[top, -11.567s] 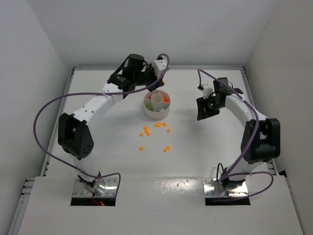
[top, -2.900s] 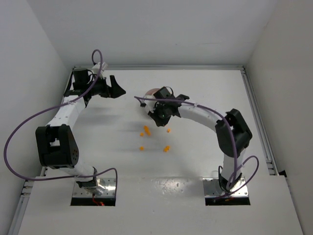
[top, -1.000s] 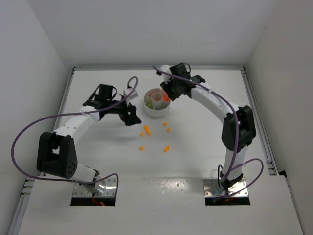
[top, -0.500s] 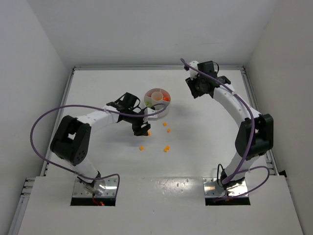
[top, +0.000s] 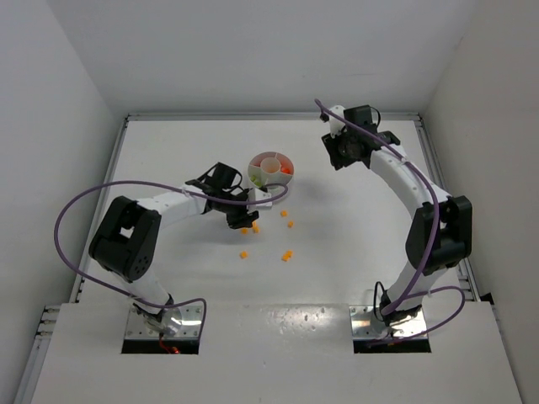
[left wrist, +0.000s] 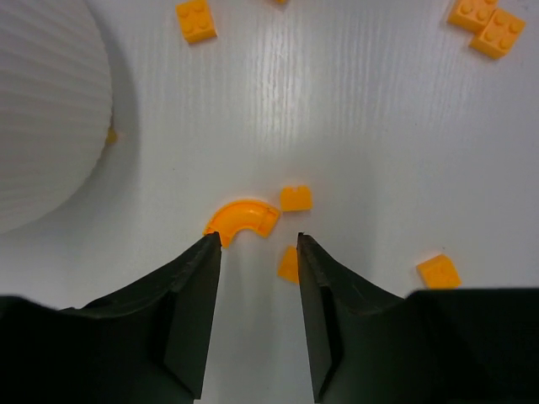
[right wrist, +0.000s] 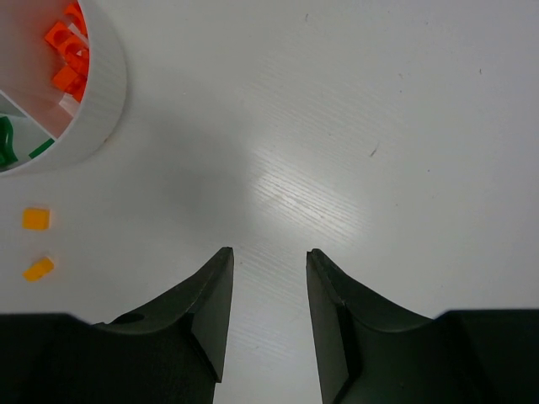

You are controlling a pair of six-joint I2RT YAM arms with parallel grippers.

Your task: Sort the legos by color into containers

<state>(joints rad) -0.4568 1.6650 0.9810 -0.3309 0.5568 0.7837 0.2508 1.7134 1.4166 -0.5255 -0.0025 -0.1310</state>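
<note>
In the round white dish, red bricks in the wedge at 3 o'clock of the central cup, green pieces at 8 o'clock. Orange bricks loose on the table at 6 o'clock. Left jaws part-open, empty, by a curved orange brick; right jaws part-open, empty.

a white table with a faintly ribbed surface is seen. a round white dish is set on it toward the far middle. small orange bricks are scattered on the bare surface near the dish, among them a curved piece with a square brick just beside it, and two bricks lying against each other.
</note>
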